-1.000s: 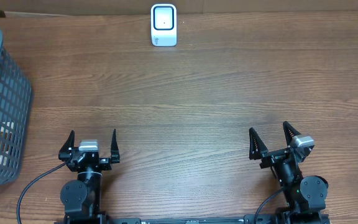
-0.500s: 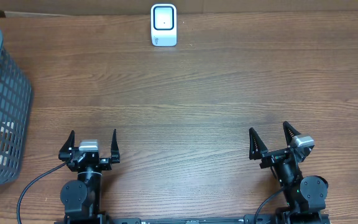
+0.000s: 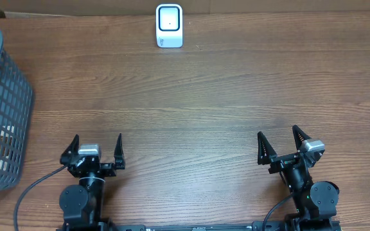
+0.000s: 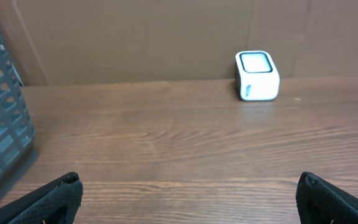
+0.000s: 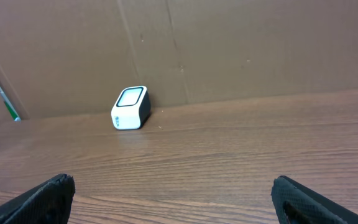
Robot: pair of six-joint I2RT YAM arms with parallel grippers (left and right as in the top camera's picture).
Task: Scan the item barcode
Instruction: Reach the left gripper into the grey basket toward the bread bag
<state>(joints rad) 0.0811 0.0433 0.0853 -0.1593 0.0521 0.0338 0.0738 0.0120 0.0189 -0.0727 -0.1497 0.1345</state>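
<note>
Left gripper (image 3: pixel 97 137) and right gripper (image 3: pixel 277 131) both spread wide and empty; white scanner (image 3: pixel 169 25) at the far edge.
Overhead alone shows both arms at the near edge of the wooden table (image 3: pixel 191 96) and something pale inside the grey basket (image 3: pixel 8 96) at left. The wrist views add a cardboard wall (image 5: pixel 229 43) just behind the scanner.

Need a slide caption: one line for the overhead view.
Left gripper and right gripper stand open; white scanner at the far table edge, grey basket left.
</note>
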